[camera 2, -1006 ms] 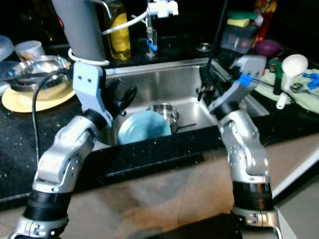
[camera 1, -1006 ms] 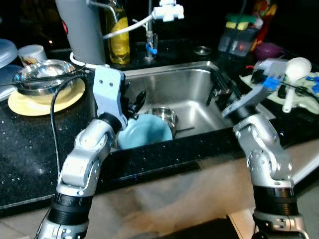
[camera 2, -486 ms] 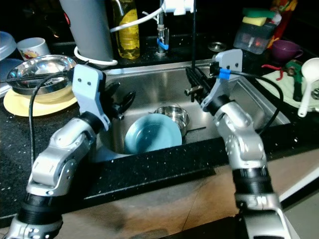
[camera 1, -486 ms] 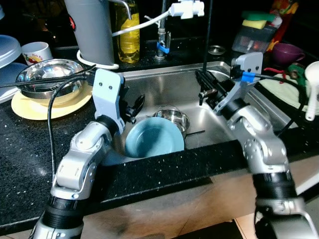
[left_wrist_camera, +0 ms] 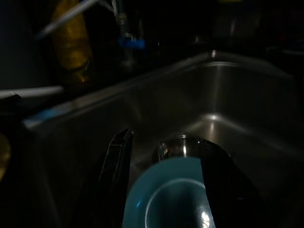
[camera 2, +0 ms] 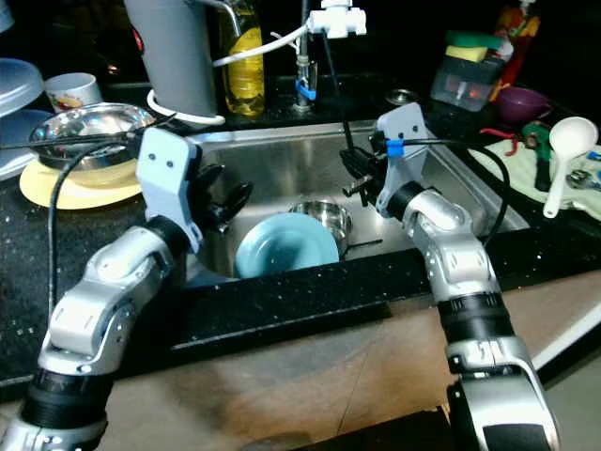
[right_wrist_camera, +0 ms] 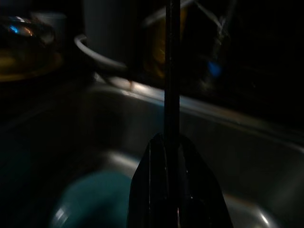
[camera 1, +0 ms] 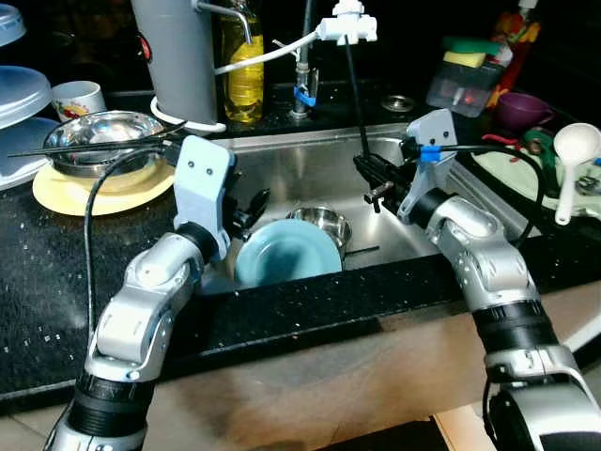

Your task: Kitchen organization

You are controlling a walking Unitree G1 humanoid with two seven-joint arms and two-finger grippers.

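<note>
On the dark speckled counter [camera 1: 47, 282] at the far left a yellow plate [camera 1: 99, 188] carries a steel bowl [camera 1: 101, 155] with black chopsticks [camera 1: 84, 147] laid across its rim; behind them stand a white cup [camera 1: 77, 98] and a stack of pale lids [camera 1: 19, 103]; a grey cylinder [camera 1: 174, 56] and a yellow bottle [camera 1: 242, 61] stand behind the sink's left corner; the left gripper [camera 1: 246, 209] reaches into the left side of the steel sink [camera 1: 310, 160], its two black fingers [left_wrist_camera: 116, 166] spread apart above a blue plate [camera 1: 287, 254] without visibly closing on it, so it stands open and holds nothing; the plate leans tilted in the basin, with a small steel pot [camera 1: 319, 222] just behind it; a tap with a white nozzle [camera 1: 347, 23] hangs above the basin; the right gripper [camera 1: 376, 174] is over the right half of the sink, its fingers [right_wrist_camera: 178, 185] pressed together around a thin black stick [camera 1: 355, 94] that rises upright toward the tap; further right on the counter sit a clear box with a yellow-green sponge [camera 1: 462, 75] on top, a purple cup [camera 1: 518, 105], and a white ladle [camera 1: 571, 155] on a pale green cloth [camera 1: 512, 174]
</note>
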